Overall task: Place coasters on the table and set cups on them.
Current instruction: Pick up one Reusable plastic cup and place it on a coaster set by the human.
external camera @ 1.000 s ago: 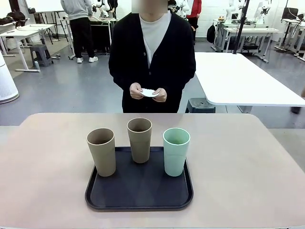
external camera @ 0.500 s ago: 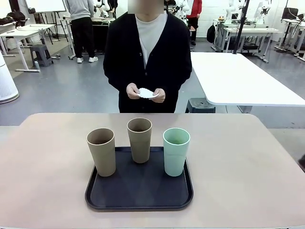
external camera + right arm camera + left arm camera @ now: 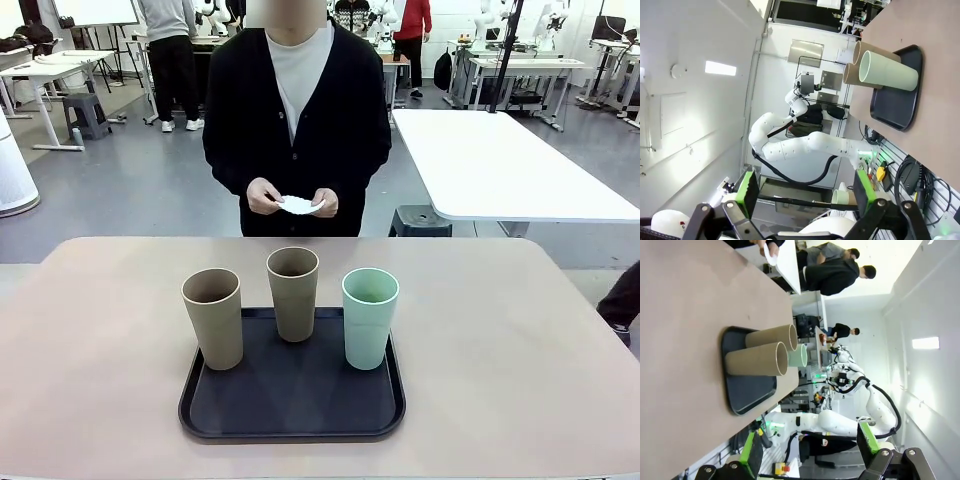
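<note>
Three cups stand upright on a black tray [image 3: 292, 410] on the beige table [image 3: 500, 340]: a tan one [image 3: 213, 318] at left, a second tan one [image 3: 293, 293] behind the middle, a mint green one [image 3: 369, 317] at right. Across the table a person holds white coasters [image 3: 296, 205] in both hands at waist height. In the left wrist view my left gripper [image 3: 807, 450] stands open, far from the cups [image 3: 760, 359] and tray [image 3: 747, 390]. In the right wrist view my right gripper [image 3: 805, 192] is open too, off the table's side, with the mint cup [image 3: 887, 72] far ahead.
A white table [image 3: 500, 160] stands behind at the right, with a dark stool [image 3: 418, 220] beside the person. A dark shape [image 3: 622, 300] enters at the right edge. Bare tabletop lies left, right and in front of the tray.
The person has shifted a little to the picture's left and lowered the coasters slightly. A dark shape has come in at the right edge. Cups and tray have not moved.
</note>
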Action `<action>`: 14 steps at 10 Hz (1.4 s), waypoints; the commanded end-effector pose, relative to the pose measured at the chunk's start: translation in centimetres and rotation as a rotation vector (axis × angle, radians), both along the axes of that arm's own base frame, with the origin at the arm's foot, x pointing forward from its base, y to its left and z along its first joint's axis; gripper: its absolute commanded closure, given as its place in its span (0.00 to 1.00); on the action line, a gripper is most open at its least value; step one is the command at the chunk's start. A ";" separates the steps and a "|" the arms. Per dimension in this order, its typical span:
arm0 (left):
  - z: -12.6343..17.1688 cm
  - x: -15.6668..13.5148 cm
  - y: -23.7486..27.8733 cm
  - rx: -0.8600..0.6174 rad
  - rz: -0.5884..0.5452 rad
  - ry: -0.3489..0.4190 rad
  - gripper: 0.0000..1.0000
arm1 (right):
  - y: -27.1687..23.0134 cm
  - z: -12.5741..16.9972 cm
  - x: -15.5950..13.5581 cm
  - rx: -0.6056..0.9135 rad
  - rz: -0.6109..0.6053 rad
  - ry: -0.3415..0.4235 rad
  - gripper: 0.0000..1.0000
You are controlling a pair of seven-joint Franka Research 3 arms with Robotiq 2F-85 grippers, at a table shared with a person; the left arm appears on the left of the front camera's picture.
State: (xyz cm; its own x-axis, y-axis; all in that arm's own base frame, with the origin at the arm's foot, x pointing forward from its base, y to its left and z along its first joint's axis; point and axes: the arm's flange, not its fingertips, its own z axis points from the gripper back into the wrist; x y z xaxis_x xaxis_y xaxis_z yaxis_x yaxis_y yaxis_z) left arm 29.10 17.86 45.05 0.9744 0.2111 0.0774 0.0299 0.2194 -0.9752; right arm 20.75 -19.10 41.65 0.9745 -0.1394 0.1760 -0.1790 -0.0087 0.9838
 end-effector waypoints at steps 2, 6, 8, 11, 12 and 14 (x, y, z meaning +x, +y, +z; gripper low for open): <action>0.1 -0.2 0.3 -0.010 0.002 -0.003 0.00 | -0.2 0.0 -0.1 0.004 -0.005 -0.006 0.00; 0.1 -0.2 0.3 -0.010 0.002 -0.003 0.00 | -0.2 0.0 -0.1 0.004 -0.005 -0.006 0.00; 0.1 -0.2 0.3 -0.010 0.002 -0.003 0.00 | -0.2 0.0 -0.1 0.004 -0.005 -0.006 0.00; 0.1 -0.2 0.3 -0.010 0.002 -0.003 0.00 | -0.2 0.0 -0.1 0.004 -0.005 -0.006 0.00; 0.1 -0.2 0.3 -0.010 0.002 -0.003 0.00 | -0.2 0.0 -0.1 0.004 -0.005 -0.006 0.00; 0.1 -0.2 0.3 -0.010 0.002 -0.003 0.00 | -0.2 0.0 -0.1 0.004 -0.005 -0.006 0.00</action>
